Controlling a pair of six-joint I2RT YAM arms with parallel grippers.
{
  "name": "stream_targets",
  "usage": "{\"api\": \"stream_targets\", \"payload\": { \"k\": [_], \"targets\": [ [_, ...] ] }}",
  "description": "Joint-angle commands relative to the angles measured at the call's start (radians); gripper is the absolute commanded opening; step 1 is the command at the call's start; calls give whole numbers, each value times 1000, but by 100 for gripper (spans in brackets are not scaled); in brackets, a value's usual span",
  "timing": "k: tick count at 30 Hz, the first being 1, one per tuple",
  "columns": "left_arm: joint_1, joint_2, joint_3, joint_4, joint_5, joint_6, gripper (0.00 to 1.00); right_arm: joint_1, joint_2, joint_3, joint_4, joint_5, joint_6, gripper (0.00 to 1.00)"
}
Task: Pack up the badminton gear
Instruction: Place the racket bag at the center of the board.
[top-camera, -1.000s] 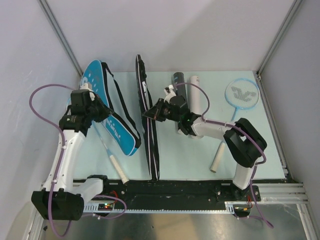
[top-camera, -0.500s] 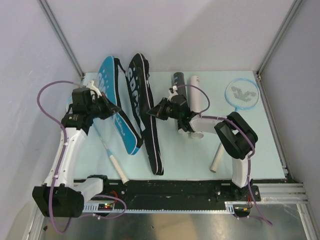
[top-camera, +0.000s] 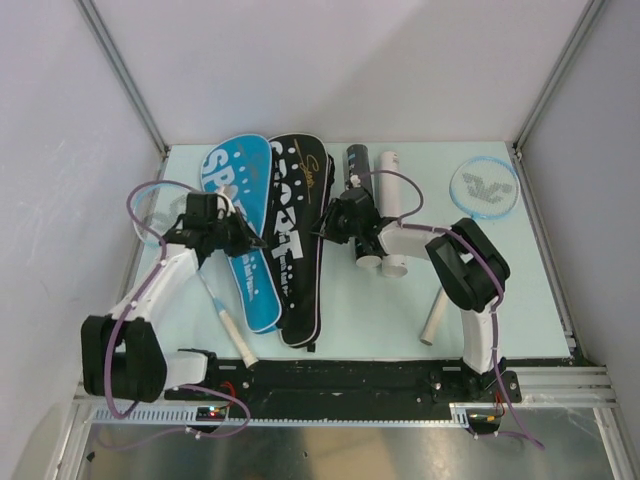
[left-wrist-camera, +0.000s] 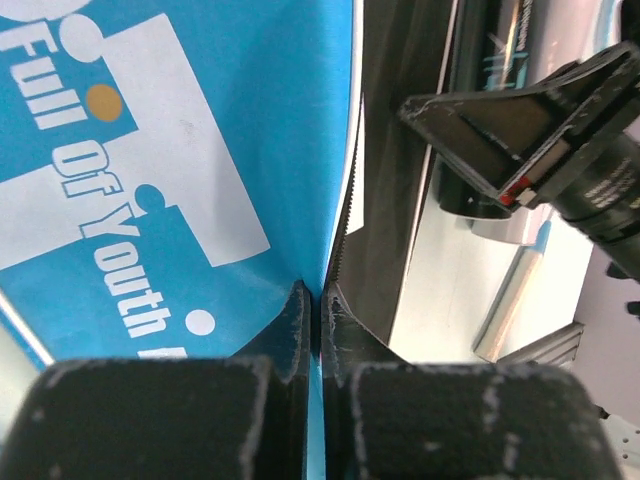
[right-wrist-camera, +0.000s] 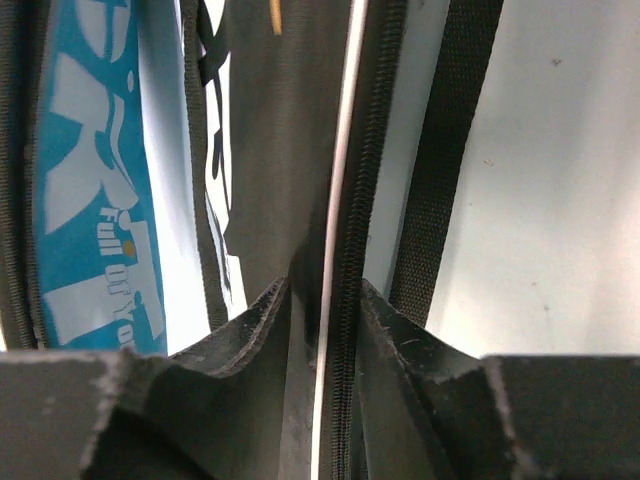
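While left jaws pinch the blue "Full Of Youth" cover (left-wrist-camera: 150, 200), right jaws release the black "SPORT" cover (top-camera: 295, 250).

Pale green table (top-camera: 385, 310) — plain white walls (top-camera: 350, 70)

The left arm (top-camera: 160, 285) and right arm (top-camera: 481, 338) have white links, black joints, purple cables (top-camera: 135, 200) (scuffed black tool fingers (left-wrist-camera: 150, 420)).

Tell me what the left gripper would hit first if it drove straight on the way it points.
Shut on the blue SPORT cover's edge, the left gripper points across the black SPORT cover; it would likely plough into that first. The right gripper lies beyond, though depth is unclear.
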Motion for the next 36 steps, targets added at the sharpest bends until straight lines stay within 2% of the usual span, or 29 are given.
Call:
{"api": "stream_targets", "payload": {
  "k": [1, 4, 8, 10, 13, 16, 21, 26, 31, 36],
  "targets": [
    [-59, 52, -6, 86, -31, -55, 0, -6, -22, 117, -98, -13, -120, 41],
    [-75, 81, -14, 88, -57, -75, 0, -3, -88, 151, -201, -2, -207, 55],
    [-86, 99, -34, 87, -95, -77, 9, -15, -188, 156, -309, 11, -264, 62],
    [-88, 125, -43, 86, -108, -76, 12, -20, -234, 156, -369, 42, -281, 62],
    [-87, 184, -48, 87, -107, -82, 3, -17, -310, 153, -464, 145, -301, 63],
    [-91, 237, -45, 88, -108, -80, 2, -28, -383, 137, -536, 210, -316, 63],
    [-93, 254, -42, 87, -139, -71, 16, -98, -527, 41, -609, 275, -320, 63],
    [-99, 268, -40, 87, -159, -70, 9, -215, -661, -107, -614, 287, -291, 63],
    [-113, 277, -28, 86, -165, -68, 23, -349, -783, -249, -597, 283, -269, 64],
    [-126, 302, -19, 87, -173, -67, 25, -456, -858, -358, -563, 272, -266, 65]
  ]
}}
